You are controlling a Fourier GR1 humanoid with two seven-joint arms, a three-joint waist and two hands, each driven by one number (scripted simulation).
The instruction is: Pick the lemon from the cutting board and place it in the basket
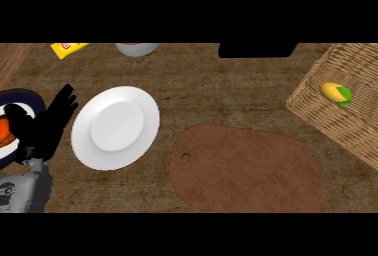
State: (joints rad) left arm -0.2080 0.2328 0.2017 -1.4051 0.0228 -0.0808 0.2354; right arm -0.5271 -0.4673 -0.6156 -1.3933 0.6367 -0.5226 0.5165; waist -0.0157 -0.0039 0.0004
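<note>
One lemon [335, 93], one basket [347, 130]

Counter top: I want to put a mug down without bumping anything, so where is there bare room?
The cutting board is bare. Open counter runs between the white plate and the basket, above the board. The left side is crowded: the left hand rests by the plate over a dark dish. The lemon lies in the basket.
</note>
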